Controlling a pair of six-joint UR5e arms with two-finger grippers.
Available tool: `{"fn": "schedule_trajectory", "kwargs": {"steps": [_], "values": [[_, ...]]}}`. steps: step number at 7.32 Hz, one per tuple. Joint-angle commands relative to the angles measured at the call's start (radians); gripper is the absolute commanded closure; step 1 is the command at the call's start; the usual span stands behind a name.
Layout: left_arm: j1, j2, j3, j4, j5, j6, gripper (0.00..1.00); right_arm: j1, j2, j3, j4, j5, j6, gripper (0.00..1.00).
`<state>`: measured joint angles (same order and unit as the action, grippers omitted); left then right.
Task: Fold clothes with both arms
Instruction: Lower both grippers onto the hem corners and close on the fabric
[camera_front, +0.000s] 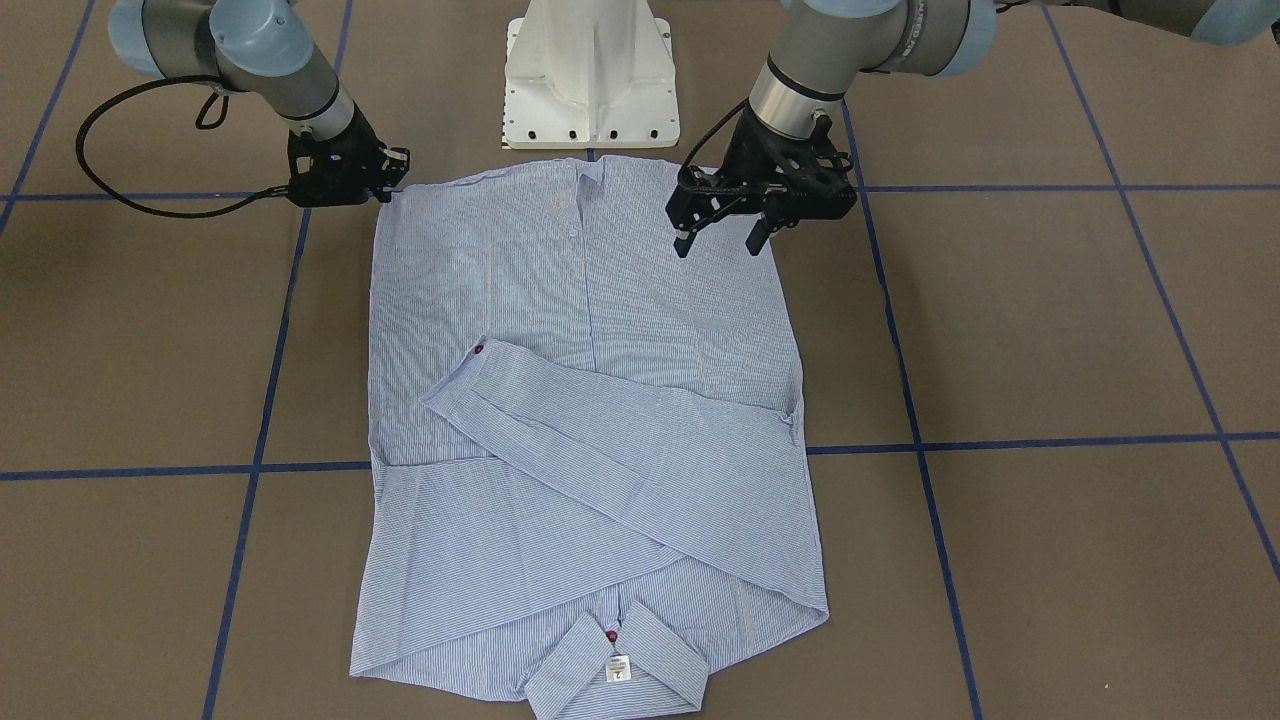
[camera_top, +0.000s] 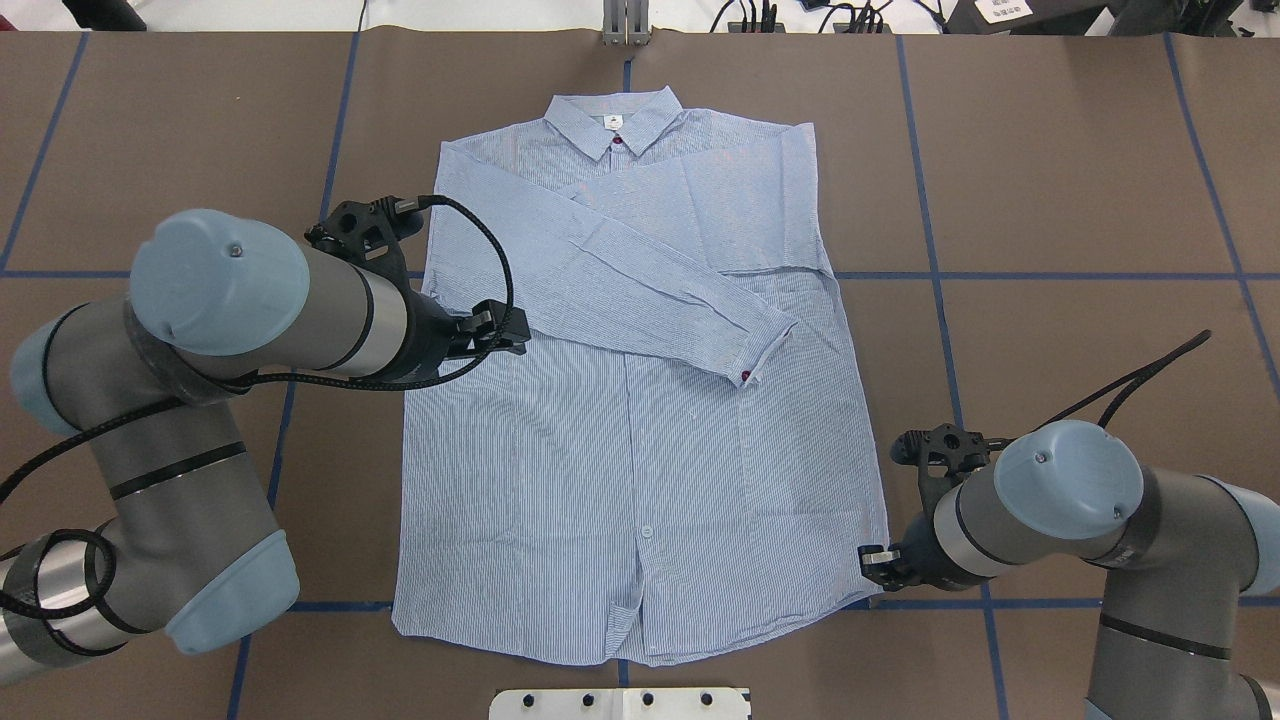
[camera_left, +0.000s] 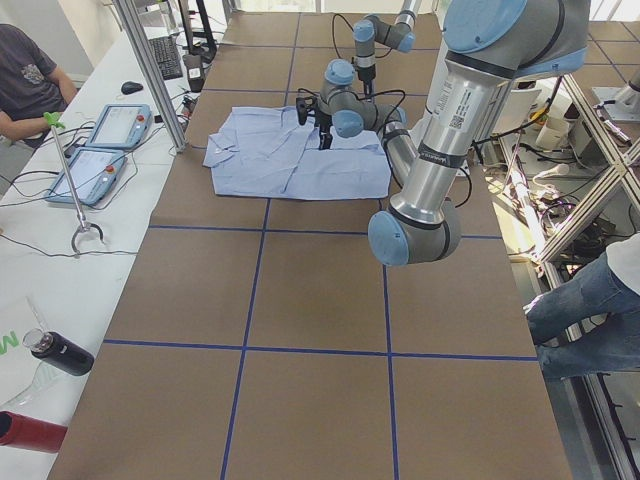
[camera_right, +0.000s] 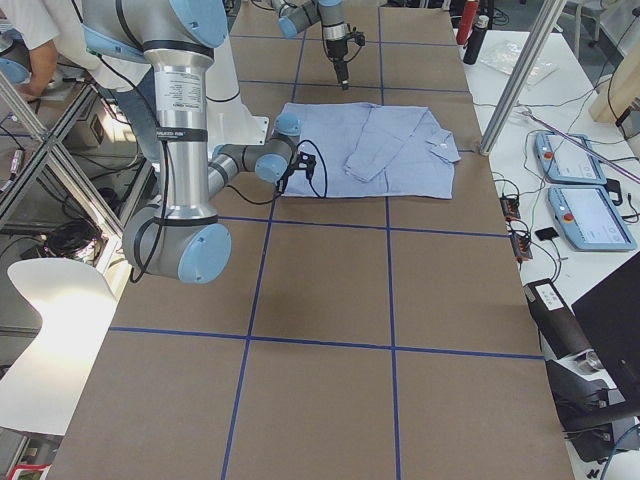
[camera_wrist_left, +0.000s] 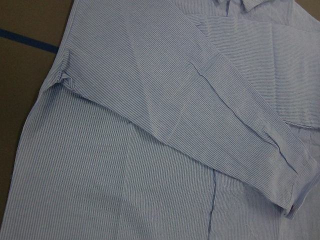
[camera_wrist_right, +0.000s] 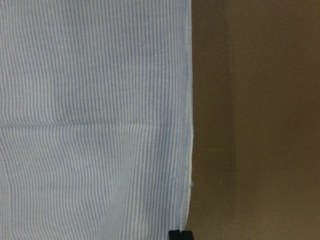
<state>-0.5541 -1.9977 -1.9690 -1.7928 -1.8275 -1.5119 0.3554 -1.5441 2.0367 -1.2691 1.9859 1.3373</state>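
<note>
The light blue striped shirt (camera_front: 590, 400) lies flat on the brown table (camera_front: 1050, 320), front up, collar (camera_top: 613, 125) at the far side and hem toward me. Both sleeves are folded across the chest, and one cuff with a red button (camera_top: 755, 365) lies on top. My left gripper (camera_front: 718, 243) is open and empty. It hovers high above the shirt's left edge (camera_top: 505, 333), and the left wrist view shows mostly the shirt (camera_wrist_left: 150, 125). My right gripper (camera_top: 875, 565) sits low at the hem's right corner (camera_front: 385, 178). I cannot tell whether its jaws hold cloth. The right wrist view shows the shirt's side edge (camera_wrist_right: 187, 125).
The white pedestal base (camera_front: 590, 75) stands just behind the hem. Blue tape lines (camera_front: 1000, 442) cross the table. In the exterior left view, a side bench carries tablets (camera_left: 100, 125) and bottles (camera_left: 60, 352), with an operator (camera_left: 25, 70) seated beside it.
</note>
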Motion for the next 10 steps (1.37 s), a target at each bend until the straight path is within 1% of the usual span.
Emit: {"fn": "schedule_trajectory", "kwargs": {"steps": [1,2,3,5,7,9,10], "values": [[0.125,0.141,-0.049,-0.02,0.071,-0.083,0.0,0.013,-0.002,0.034,0.001,0.001,0.0,1.0],[0.222,0.193,-0.063,-0.086,0.13,-0.178,0.0,0.019,0.002,0.04,0.002,0.004,0.0,1.0],[0.306,0.235,-0.064,-0.097,0.179,-0.247,0.01,0.028,0.002,0.054,0.002,0.004,0.0,1.0],[0.38,0.257,-0.064,-0.086,0.192,-0.313,0.04,0.042,0.001,0.071,0.001,0.005,0.0,1.0],[0.39,0.263,-0.06,-0.051,0.191,-0.32,0.1,0.057,0.002,0.072,0.002,0.017,0.0,1.0],[0.391,0.263,-0.059,-0.042,0.191,-0.32,0.16,0.068,0.004,0.072,0.002,0.027,0.0,1.0],[0.391,0.263,-0.054,-0.042,0.191,-0.32,0.22,0.074,0.002,0.072,0.001,0.034,0.0,1.0]]}}
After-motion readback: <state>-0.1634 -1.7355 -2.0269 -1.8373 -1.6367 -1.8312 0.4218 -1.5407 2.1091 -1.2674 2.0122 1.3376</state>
